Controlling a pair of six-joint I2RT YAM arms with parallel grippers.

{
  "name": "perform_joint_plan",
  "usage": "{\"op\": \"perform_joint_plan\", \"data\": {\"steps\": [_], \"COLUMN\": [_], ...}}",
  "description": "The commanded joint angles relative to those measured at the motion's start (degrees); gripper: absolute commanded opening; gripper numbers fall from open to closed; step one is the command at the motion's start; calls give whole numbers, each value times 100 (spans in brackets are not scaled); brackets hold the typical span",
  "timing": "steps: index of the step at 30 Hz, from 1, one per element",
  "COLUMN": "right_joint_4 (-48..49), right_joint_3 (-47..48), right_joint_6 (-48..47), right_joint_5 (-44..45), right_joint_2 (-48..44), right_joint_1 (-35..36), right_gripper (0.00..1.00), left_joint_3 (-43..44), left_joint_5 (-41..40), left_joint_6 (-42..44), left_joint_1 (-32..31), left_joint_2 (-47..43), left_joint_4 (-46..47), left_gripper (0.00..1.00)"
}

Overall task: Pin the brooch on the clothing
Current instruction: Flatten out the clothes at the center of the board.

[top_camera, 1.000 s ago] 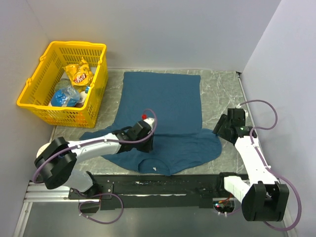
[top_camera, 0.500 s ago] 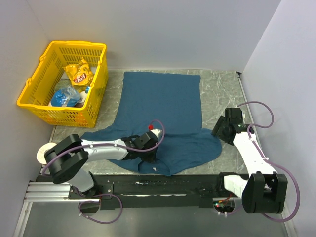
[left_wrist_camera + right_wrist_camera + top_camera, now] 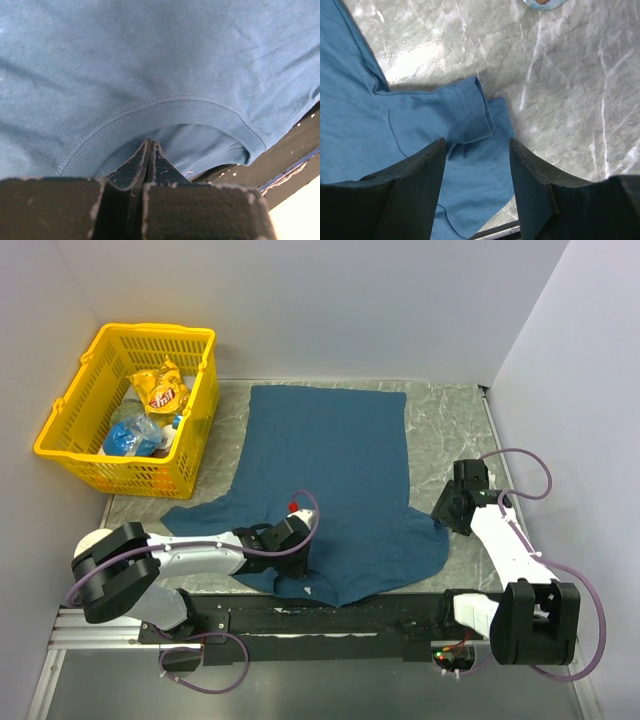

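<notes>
The teal-blue T-shirt (image 3: 330, 460) lies flat on the table, collar toward the near edge, with a small white label (image 3: 308, 589). My left gripper (image 3: 297, 558) is shut, its tips (image 3: 150, 143) resting at the ribbed collar (image 3: 165, 107); no fabric shows between the jaws. My right gripper (image 3: 443, 512) is open over the shirt's right sleeve (image 3: 470, 112), with fabric below its gap (image 3: 476, 145). A small pale round thing (image 3: 541, 2) is cut off by the top edge of the right wrist view. I cannot tell whether it is the brooch. No brooch shows in the top view.
A yellow basket (image 3: 60, 435) with snack packets stands at the far left. A black rail (image 3: 330, 615) runs along the near table edge, just below the collar. White walls close in the table on three sides.
My left gripper swung right, then came back toward the collar. The shirt's near part shifted slightly toward the rail. My right gripper moved a little nearer, to the sleeve.
</notes>
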Motion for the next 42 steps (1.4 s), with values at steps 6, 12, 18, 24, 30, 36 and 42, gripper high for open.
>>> {"op": "perform_joint_plan", "data": {"steps": [6,12,18,24,30,36,42], "right_joint_4": [91,248,451,66,-691,-1464,-2001], "right_joint_3": [-6,12,319,1048,1637,1980,2060], "right_joint_6": [33,94,50,-152,-486,-504,-521], "right_joint_5": [-234,-313,-155,29,266,680,794], "right_joint_2": [443,900,1549,2489,3149,3440,3712], "right_joint_1": [-17,-17,-17,-26,-17,96,360], "right_gripper": [21,15,16,16,16,17,18], "left_joint_3": [-107,-99,-63,-72,-28,24,121], "left_joint_5": [12,-286,-313,-374,-498,-533,-576], "left_joint_6": [-189,-233,-242,-286,-391,-383,-286], "left_joint_1": [-229,-255,-264,-273,-264,-264,-264], "left_joint_2": [-294,-505,-593,-724,-883,-910,-822], "left_joint_4": [-597,-843,-922,-1098,-1300,-1423,-1503], "left_gripper": [1,1,1,1,1,1,1]}}
